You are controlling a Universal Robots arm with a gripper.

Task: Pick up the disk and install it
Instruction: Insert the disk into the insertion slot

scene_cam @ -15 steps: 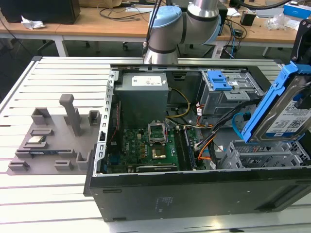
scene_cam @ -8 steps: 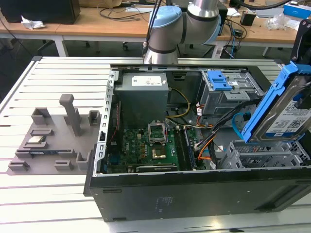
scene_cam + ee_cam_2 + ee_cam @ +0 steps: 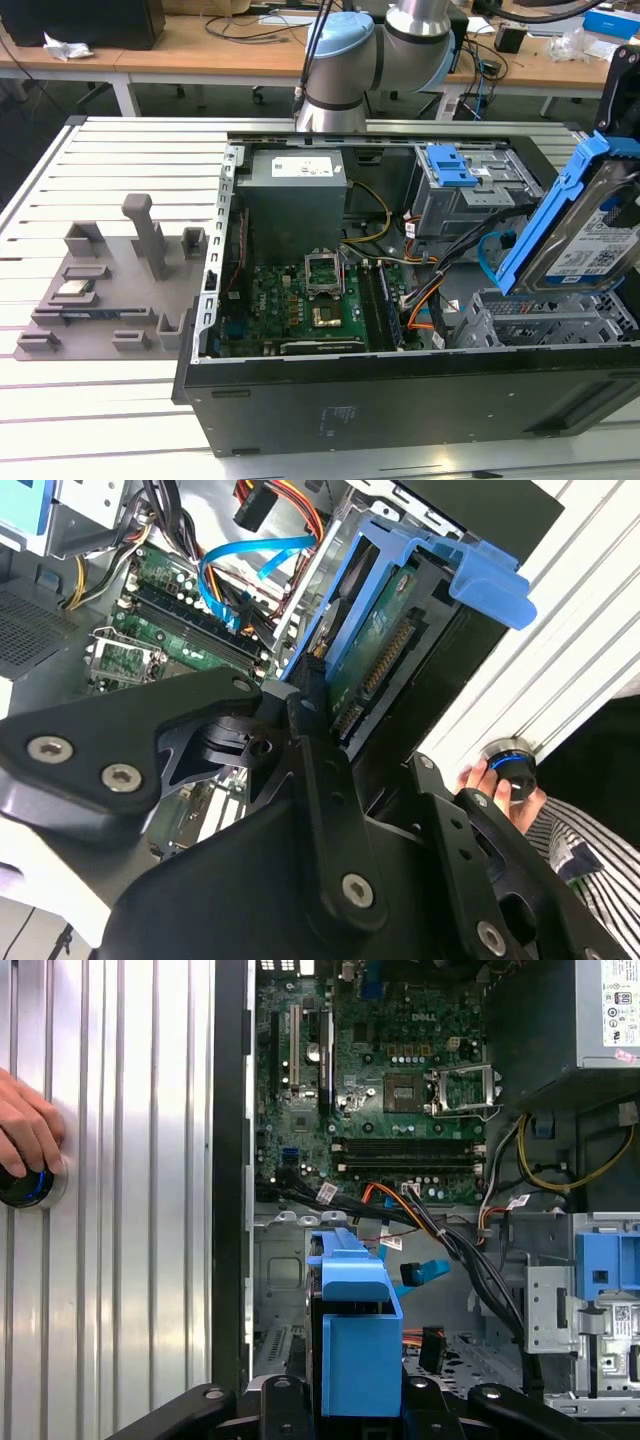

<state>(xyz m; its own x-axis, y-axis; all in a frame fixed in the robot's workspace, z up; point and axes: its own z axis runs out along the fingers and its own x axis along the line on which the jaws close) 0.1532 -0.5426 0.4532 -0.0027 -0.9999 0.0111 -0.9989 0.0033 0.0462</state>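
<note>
Install step in hand, pickup done. The hand (image 3: 370,742) is clamped on the disk (image 3: 588,225), jaws pressed on its two sides with the blue bracket (image 3: 355,1325) between them in the first wrist view. The disk hangs tilted, one end up, label facing the exterior camera, at that view's right end of the open computer case (image 3: 350,405) and just above the grey drive cage (image 3: 540,318). It is not seated and, as far as I can tell, not touching the cage. The connector edge and green circuit board of the disk show in the second wrist view. A blue data cable (image 3: 487,262) and an orange wire bundle (image 3: 428,300) lie just beside the cage, near the motherboard (image 3: 300,300). The power supply (image 3: 295,195) sits well apart, at the far side of the case. A person's fingers (image 3: 28,1125) rest on a round blue-ringed button (image 3: 25,1188) on the slatted tabletop (image 3: 120,400). Judgement: roughly halfway. Seating would call for levelling the disk so the bracket lines up with the cage, and for keeping clear of the loose cables so none gets pinched.
</note>
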